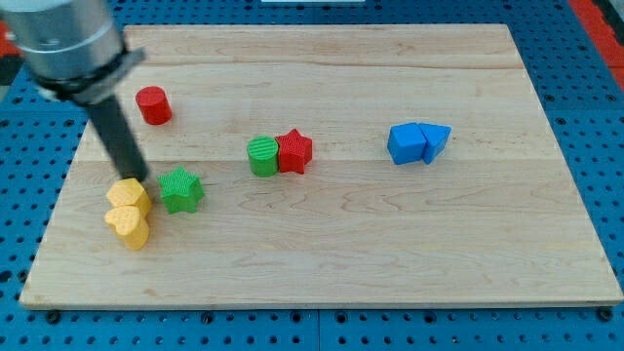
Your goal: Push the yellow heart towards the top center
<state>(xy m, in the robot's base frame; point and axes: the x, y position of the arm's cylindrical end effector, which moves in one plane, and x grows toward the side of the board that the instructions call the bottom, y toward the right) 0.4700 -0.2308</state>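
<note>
The yellow heart (128, 227) lies near the view's lower left of the wooden board (322, 253). A second yellow block (129, 196), roughly hexagonal, touches it from above. My tip (137, 179) stands at the upper edge of that hexagonal yellow block, just left of the green star (181, 190). The rod leans up to the view's top left.
A red cylinder (153, 104) sits at the upper left. A green cylinder (263, 156) and a red star (294, 151) touch near the middle. A blue cube (406, 143) and a blue triangle (436, 140) touch at the right. Blue pegboard surrounds the board.
</note>
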